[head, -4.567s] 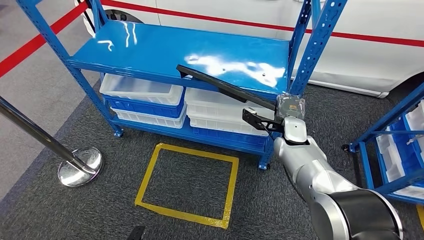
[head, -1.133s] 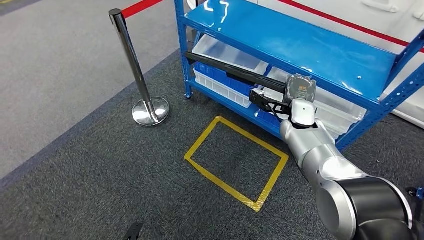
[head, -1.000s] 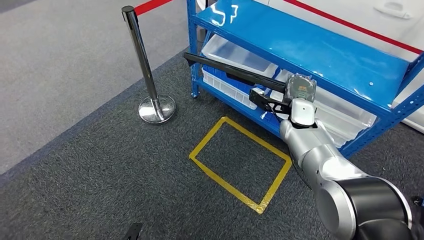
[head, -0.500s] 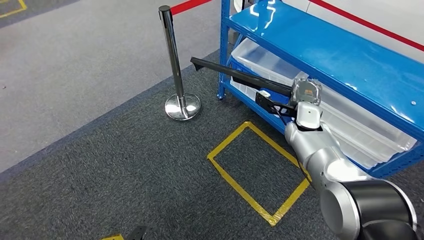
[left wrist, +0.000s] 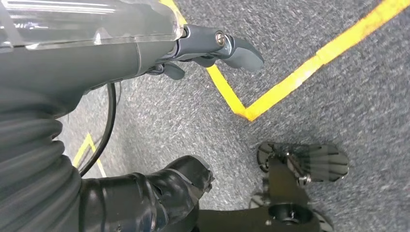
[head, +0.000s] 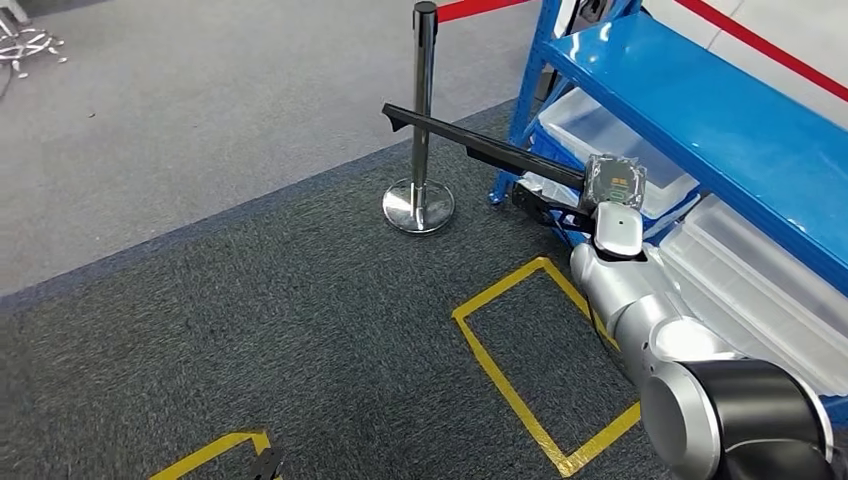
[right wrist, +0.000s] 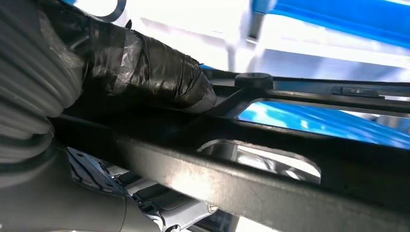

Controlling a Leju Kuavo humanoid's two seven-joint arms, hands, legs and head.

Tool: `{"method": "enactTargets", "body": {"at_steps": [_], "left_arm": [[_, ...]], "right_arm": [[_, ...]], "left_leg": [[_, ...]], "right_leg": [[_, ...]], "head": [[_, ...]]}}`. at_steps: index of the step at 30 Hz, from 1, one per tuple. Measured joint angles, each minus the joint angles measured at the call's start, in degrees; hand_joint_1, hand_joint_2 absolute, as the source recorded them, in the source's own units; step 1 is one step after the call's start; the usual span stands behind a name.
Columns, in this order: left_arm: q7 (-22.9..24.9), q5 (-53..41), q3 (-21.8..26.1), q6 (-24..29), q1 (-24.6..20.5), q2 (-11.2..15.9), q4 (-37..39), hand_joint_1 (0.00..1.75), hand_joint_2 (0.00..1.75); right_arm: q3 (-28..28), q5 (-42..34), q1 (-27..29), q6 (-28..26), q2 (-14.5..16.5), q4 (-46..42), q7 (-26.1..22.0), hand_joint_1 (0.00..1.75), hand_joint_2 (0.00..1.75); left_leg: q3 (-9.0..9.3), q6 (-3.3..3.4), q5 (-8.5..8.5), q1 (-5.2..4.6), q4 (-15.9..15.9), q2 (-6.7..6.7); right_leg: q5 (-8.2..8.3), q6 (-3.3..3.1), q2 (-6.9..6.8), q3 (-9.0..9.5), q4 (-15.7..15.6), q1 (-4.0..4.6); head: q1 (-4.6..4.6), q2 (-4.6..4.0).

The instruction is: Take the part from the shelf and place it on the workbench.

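Head view: a dark grey speckled carpet (head: 300, 330) covers the near floor, and a paler grey carpet (head: 180, 110) lies beyond it at the far left. A rectangle of yellow tape (head: 520, 360) is marked on the dark carpet at near right, and a corner of a second yellow outline (head: 205, 455) is seen at the near left edge. A chrome stanchion post (head: 423, 100) stands on its round base (head: 418, 205) at the boundary of the two carpets, with a red barrier belt (head: 475, 8) running from its top to the right. A blue steel shelf (head: 720, 120) is placed at the far right, with white plastic bins (head: 760, 290) stacked on its lower level. A white surface with a red stripe (head: 770, 50) is seen behind the shelf.

The long black part (head: 470, 140) is held clear of the shelf, raised over the carpet in front of it; it is gripped at its right end by the right hand (head: 612, 185), whose fingers are closed around it, and its free end reaches left, beside the post. In the right wrist view, a tape-wrapped thumb (right wrist: 159, 72) is pressed against the black bars of the part (right wrist: 290, 188).

In the left wrist view, the left hand (left wrist: 203, 48) is seen hanging over the carpet, its fingers (left wrist: 237, 48) open and nothing held.

No writing can be read; a label on the back of the right hand is too small to make out.
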Motion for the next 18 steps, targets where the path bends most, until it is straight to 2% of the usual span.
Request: {"method": "enactTargets", "body": {"at_steps": [1, 2, 3, 4, 5, 6, 8, 9, 10, 12, 13, 14, 16, 17, 18], "left_arm": [[0.0, 0.0, 0.0, 0.0, -0.1, 0.0, 0.0, 0.00, 1.75], [0.0, 0.0, 0.0, 0.0, -0.1, 0.0, 0.0, 0.00, 1.75], [0.0, 0.0, 0.0, 0.0, -0.1, 0.0, 0.0, 0.00, 1.75], [0.0, 0.0, 0.0, 0.0, 0.0, 0.0, 0.0, 0.00, 1.75], [0.0, 0.0, 0.0, 0.0, 0.0, 0.0, 0.0, 0.00, 1.75], [0.0, 0.0, 0.0, 0.0, 0.1, 0.0, 0.0, 0.00, 1.75], [0.0, 0.0, 0.0, 0.0, 0.0, -0.1, 0.0, 0.00, 1.75], [0.0, 0.0, 0.0, 0.0, -0.1, -0.1, 0.0, 0.00, 1.75], [0.0, 0.0, 0.0, 0.0, -0.1, -0.1, 0.0, 0.00, 1.75], [0.0, -0.1, 0.0, 0.0, 0.1, -0.1, 0.0, 0.00, 1.75], [0.0, -0.1, 0.0, 0.0, 0.2, -0.1, 0.0, 0.00, 1.75], [0.0, -0.1, 0.0, 0.0, 0.2, -0.1, 0.0, 0.00, 1.75], [0.0, 0.0, 0.0, 0.1, 0.2, 0.0, 0.0, 0.00, 1.75], [0.0, 0.0, 0.0, 0.0, 0.1, 0.0, 0.0, 0.00, 1.75], [0.0, 0.0, 0.0, 0.0, 0.1, 0.0, 0.0, 0.00, 1.75]], "right_arm": [[-0.1, 0.0, 0.1, 0.0, -0.2, 0.0, 0.0, 1.75, 1.75], [-0.2, 0.0, 0.3, 0.0, -0.3, 0.0, -0.1, 1.75, 1.75], [-0.3, 0.0, 0.5, 0.0, -0.4, 0.0, -0.1, 1.75, 1.75], [-0.4, 0.0, 0.7, 0.0, -0.4, 0.0, -0.1, 1.75, 1.75], [-0.4, 0.0, 0.7, 0.0, -0.5, 0.0, -0.1, 1.75, 1.75], [-0.4, 0.0, 0.8, -0.1, -0.5, 0.0, -0.1, 1.75, 1.75], [-0.5, 0.0, 0.7, -0.1, -0.6, 0.0, -0.2, 1.75, 1.75], [-0.6, 0.0, 0.7, -0.1, -0.7, 0.0, -0.3, 1.75, 1.75], [-0.7, 0.0, 0.7, -0.1, -0.7, 0.0, -0.4, 1.75, 1.75], [-0.8, 0.0, 0.7, -0.1, -0.5, 0.0, -0.4, 1.75, 1.75], [-0.8, 0.0, 0.7, -0.1, -0.4, 0.0, -0.4, 1.75, 1.75], [-0.9, 0.0, 0.7, -0.1, -0.4, 0.0, -0.4, 1.75, 1.75], [-0.9, 0.0, 0.6, -0.2, -0.4, 0.0, -0.4, 1.75, 1.75], [-0.9, 0.0, 0.6, -0.2, -0.4, 0.0, -0.4, 1.75, 1.75], [-0.9, 0.0, 0.6, -0.1, -0.4, 0.0, -0.4, 1.75, 1.75]], "left_leg": [[-0.04, 0.21, 0.07, -0.04, 0.0, -0.68], [-0.07, 0.33, 0.09, -0.10, 0.0, -1.37], [-0.07, 0.38, 0.10, -0.15, 0.0, -2.15], [-0.07, 0.39, 0.10, -0.18, 0.1, -2.95], [-0.06, 0.36, 0.08, -0.19, 0.2, -3.75], [-0.06, 0.30, 0.04, -0.18, 0.4, -4.57], [-0.36, 0.00, -0.03, -0.18, 0.8, -5.91], [-0.66, -0.29, 0.04, -0.14, 1.0, -6.48], [-0.98, -0.62, 0.18, -0.06, 1.0, -7.10], [-1.40, -1.32, 0.46, 0.04, 0.8, -8.13], [-1.63, -1.59, 0.17, -0.13, 1.2, -7.39], [-2.26, -1.85, -0.66, -0.28, 2.5, -5.88], [-5.05, -2.31, -3.80, -0.31, 8.7, -2.05], [-6.93, -2.54, -5.41, -0.09, 12.6, -1.10], [-8.41, -2.71, -6.35, 0.10, 15.7, -0.69]], "right_leg": [[-1.92, 0.02, 1.53, -1.87, 4.0, -0.01], [-3.47, 0.03, 2.27, -3.80, 7.9, 0.03], [-4.05, 0.03, 2.54, -5.22, 10.6, 0.10], [-3.41, -0.03, 2.64, -5.68, 11.1, 0.13], [-1.70, -0.15, 2.76, -5.04, 9.3, 0.12], [0.68, -0.32, 3.24, -3.53, 5.6, 0.07], [3.67, -0.62, 5.63, -0.44, -1.5, -0.22], [4.16, -0.69, 6.57, 0.42, -3.5, -0.27], [3.97, -0.73, 7.00, 0.70, -4.1, -0.25], [4.16, -0.98, 5.82, 0.98, -4.5, -0.25], [4.27, -1.31, 5.11, 1.19, -4.8, -0.39], [4.38, -1.71, 4.34, 1.41, -5.1, -0.52], [4.43, -2.34, 2.88, 1.68, -5.4, -0.42], [4.39, -2.48, 2.16, 1.70, -5.3, -0.28], [4.34, -2.52, 1.46, 1.73, -5.3, -0.20]], "head": [[0.03, 0.00], [0.04, 0.00], [0.04, 0.00], [0.04, 0.00], [0.04, 0.00], [0.04, 0.00], [0.02, 0.00], [0.01, 0.00], [0.03, 0.00], [0.03, 0.00], [-0.04, 0.00], [-0.19, 0.00], [-0.44, 0.00], [-0.50, 0.00], [-0.51, 0.00]]}}
